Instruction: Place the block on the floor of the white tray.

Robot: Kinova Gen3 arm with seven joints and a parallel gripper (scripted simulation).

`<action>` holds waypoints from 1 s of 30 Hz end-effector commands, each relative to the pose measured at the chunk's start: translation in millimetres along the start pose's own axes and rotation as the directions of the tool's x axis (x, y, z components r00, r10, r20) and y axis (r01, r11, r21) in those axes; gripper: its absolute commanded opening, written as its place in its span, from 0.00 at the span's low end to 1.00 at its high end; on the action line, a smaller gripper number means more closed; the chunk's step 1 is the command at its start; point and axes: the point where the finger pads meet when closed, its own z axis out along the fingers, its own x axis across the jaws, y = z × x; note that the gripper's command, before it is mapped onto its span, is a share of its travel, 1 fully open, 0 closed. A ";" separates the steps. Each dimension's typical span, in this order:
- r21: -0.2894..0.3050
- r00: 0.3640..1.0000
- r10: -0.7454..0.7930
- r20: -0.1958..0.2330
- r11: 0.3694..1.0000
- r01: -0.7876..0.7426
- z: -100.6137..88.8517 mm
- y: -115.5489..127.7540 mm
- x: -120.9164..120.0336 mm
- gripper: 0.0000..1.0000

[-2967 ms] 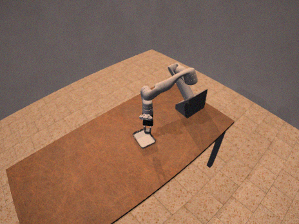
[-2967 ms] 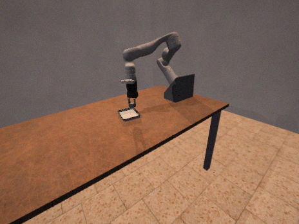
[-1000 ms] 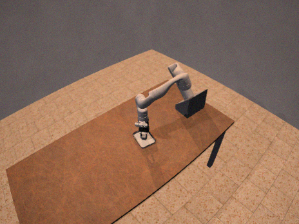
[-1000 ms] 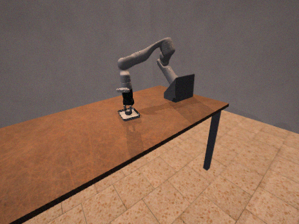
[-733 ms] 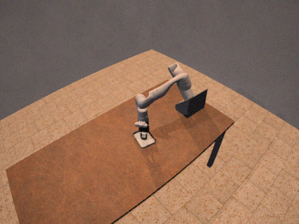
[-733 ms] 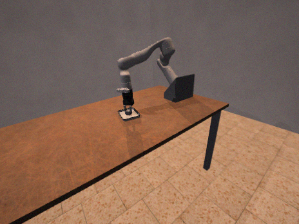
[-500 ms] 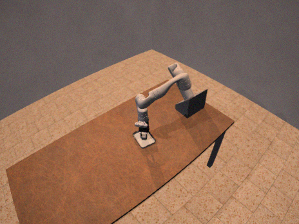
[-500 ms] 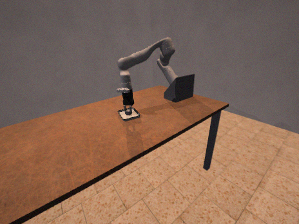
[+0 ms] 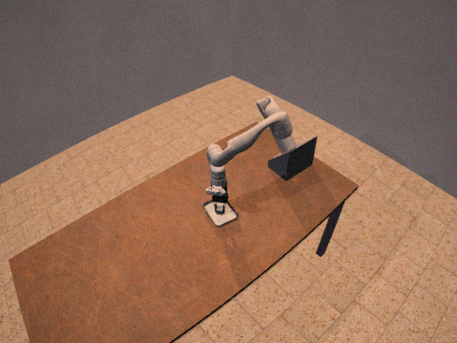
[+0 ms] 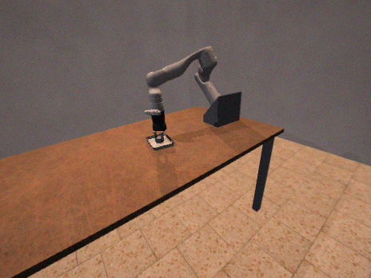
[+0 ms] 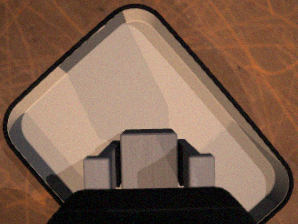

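Currently the jaws are clamped on the block (image 11: 149,159), one grey finger (image 11: 97,172) on each side of it. In the wrist view the block is a pale grey cube held squarely between the pads, dark finger housings showing just behind it.

The block sits directly over the white tray (image 11: 60,112), inside its outline. The tray appears rotated, diamond-wise, in the wrist view: white floor, sloped inner walls, thin dark rim. Whether the block's underside touches the tray floor or hangs just above it I cannot tell; the bottom face is hidden by the gripper body.

In the exterior view the gripper (image 10: 159,137) points straight down into the tray (image 10: 169,140), fingertips at about rim level. The top view agrees: gripper (image 9: 220,205) over the tray (image 9: 211,215), wrist vertical.

The tray rests flat on the brown desk (image 10: 80,176), toward the end of the desk where the arm is mounted, well away from the desk edges.

The arm (image 10: 176,68) arches up from a dark wedge-shaped pedestal (image 10: 232,105) near the desk's far corner, elbow high, forearm sloping down to the vertical wrist.

Tiled floor (image 10: 304,240) below, grey wall (image 10: 80,48) behind.
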 end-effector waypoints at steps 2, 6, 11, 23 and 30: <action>0.002 1.000 0.000 -0.001 1.000 0.000 -0.6 -0.6 0.2 0.00; 0.002 1.000 0.000 -0.001 1.000 0.000 -0.4 -0.6 0.2 0.00; 0.002 1.000 0.000 -0.001 1.000 0.000 -0.4 -0.6 0.2 0.00; 0.002 1.000 0.000 -0.001 1.000 0.000 -0.4 -0.6 0.2 0.98; 0.002 1.000 0.000 -0.001 1.000 0.000 -0.4 -0.6 0.2 0.98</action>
